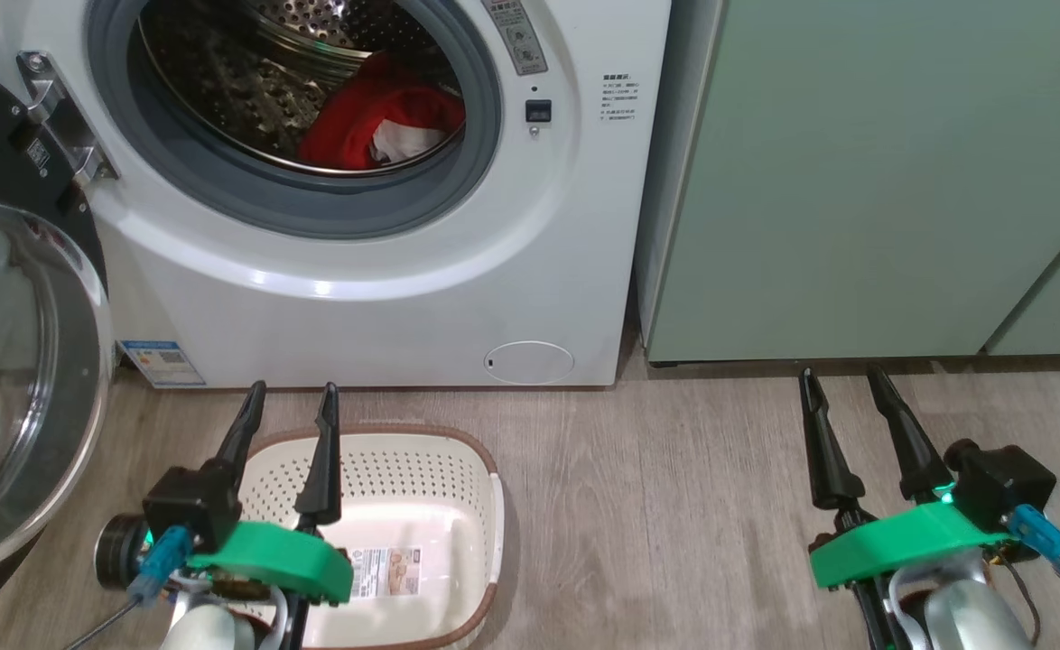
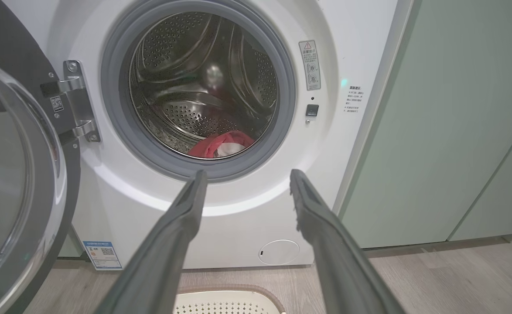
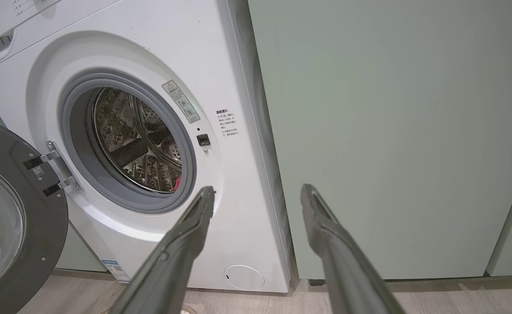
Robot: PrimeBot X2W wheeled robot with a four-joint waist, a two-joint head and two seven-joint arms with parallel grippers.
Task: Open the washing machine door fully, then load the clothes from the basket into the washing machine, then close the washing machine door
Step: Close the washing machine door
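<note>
Your left gripper [image 1: 294,386] hangs over the left side of the basket [image 1: 492,487], fingers spread and holding nothing. The right gripper [image 1: 841,372] is just as open and empty, above bare floor [image 1: 656,506] in front of the pale green cabinets [image 1: 855,181].

You can see the clothes [image 1: 358,117] lying inside the drum [image 1: 223,81], low and towards its right side, behind the grey rubber ring. The basket shows nothing but the paper label on its bottom, so I judge the loading done. The washing machine door [image 1: 24,361] stands wide open on its hinge [image 1: 60,117] at the left of the washing machine [image 1: 385,307]. Closing it is all that looks to be left.

Mind the edges. The door's rim is close beside your left gripper, and the basket sits right before the machine, perhaps near the door's sweep. Whether the door passes above it you cannot tell from here. On the right, the cabinets stand hard against the machine, with open floor before them.
</note>
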